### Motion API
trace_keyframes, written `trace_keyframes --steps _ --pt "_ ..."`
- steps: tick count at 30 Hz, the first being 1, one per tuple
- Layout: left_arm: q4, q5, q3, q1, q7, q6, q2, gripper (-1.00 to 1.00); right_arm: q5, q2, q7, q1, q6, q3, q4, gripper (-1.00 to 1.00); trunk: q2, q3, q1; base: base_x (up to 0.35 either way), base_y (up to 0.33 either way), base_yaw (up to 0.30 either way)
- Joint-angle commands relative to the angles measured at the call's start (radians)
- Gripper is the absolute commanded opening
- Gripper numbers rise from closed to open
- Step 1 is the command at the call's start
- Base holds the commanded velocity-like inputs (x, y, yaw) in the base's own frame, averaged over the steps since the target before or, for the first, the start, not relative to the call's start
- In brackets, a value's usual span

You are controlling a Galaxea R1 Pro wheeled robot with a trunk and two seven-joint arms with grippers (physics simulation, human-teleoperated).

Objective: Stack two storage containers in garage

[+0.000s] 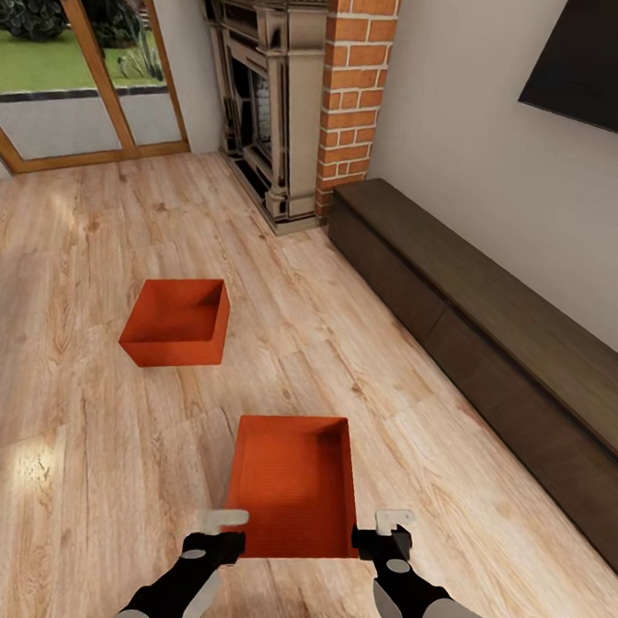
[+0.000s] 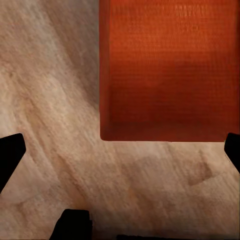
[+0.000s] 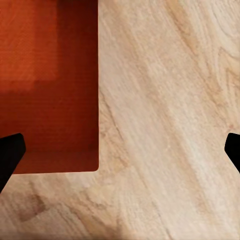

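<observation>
A red-orange storage container, the near container [image 1: 292, 483], sits on the light wood plank floor [image 1: 76, 477] of the living room, directly between the robot's two grippers. It is a plain, lidless rectangular box with thin straight walls and a faintly ribbed inner base; no label, brand or writing can be read on it.

The left gripper [image 1: 223, 519] is at the box's near left corner, and the right gripper [image 1: 394, 517] is at its near right corner. Both have pale fingers on black wrists. From the head camera, each gripper lies just beside a side wall of the box, but whether any finger touches the wall cannot be told. In the left wrist view the dark fingertips [image 2: 11, 152] stand far apart at the picture's two edges, so the jaws are spread wide, with a corner of the near container [image 2: 170, 70] and bare planks between them. In the right wrist view the fingertips [image 3: 10, 152] are likewise spread wide, framing another corner of the near container [image 3: 47, 85] and the floor. Neither gripper holds anything.

Beyond the left gripper, well apart from the first box, the far container [image 1: 177, 322] rests on the planks, the same colour and shape, turned at a slight angle.

Farther out, ahead of the right gripper, a long dark wood cabinet [image 1: 490, 359] runs along the white wall. A brick-and-dark fireplace [image 1: 296, 96] stands past its far end, glazed wooden doors [image 1: 77, 62] show grass outside, and a dark screen [image 1: 603, 58] hangs on the wall.
</observation>
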Motion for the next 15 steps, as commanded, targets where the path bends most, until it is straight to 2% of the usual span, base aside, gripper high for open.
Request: trace_keyframes --steps 1,15 --pt "-0.013 -0.003 0.004 0.0 -0.001 0.003 0.0 1.0 0.008 0.001 -0.008 -0.001 0.0 0.004 0.001 1.0 0.0 -0.001 0.0 0.0 0.0 0.0" --pt "-0.041 -0.016 0.003 0.001 0.0 -0.028 0.006 1.0 0.002 0.003 0.014 -0.001 -0.019 0.003 0.001 1.0 0.0 -0.001 0.0 0.0 0.0 0.0"
